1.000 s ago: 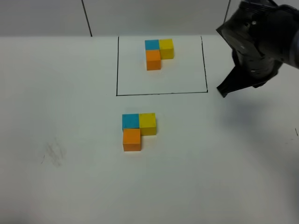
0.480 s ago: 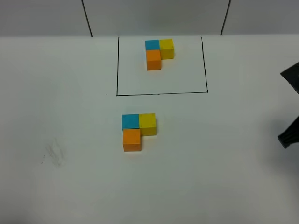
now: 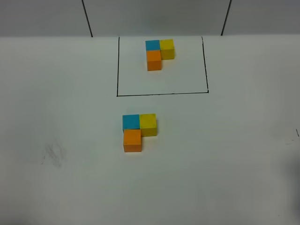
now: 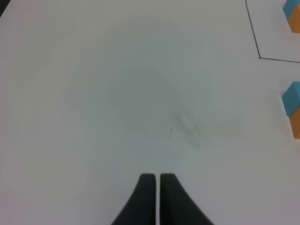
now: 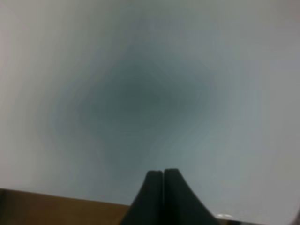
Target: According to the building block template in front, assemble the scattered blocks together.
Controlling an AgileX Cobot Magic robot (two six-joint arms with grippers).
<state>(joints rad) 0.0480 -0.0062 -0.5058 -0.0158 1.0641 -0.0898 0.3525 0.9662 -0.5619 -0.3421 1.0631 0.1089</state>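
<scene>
The building block template (image 3: 158,54) is an L of blue, yellow and orange cubes inside a thin black-lined rectangle (image 3: 161,93) at the back. In front of it, unframed, the blue block (image 3: 131,121), yellow block (image 3: 148,124) and orange block (image 3: 132,140) sit joined in the same L shape. Neither arm shows in the exterior view. My left gripper (image 4: 157,177) is shut and empty over bare table, with the blue block (image 4: 292,96) at the view's edge. My right gripper (image 5: 163,172) is shut and empty over blurred white table.
The white table (image 3: 225,154) carries a faint grey smudge (image 3: 54,153) at the front left, also seen in the left wrist view (image 4: 187,131). A brown strip (image 5: 56,206), perhaps the table's edge, shows in the right wrist view.
The right arm has drawn back from beside the frame's right side, to the right and out of the exterior view. The blocks have not moved.
</scene>
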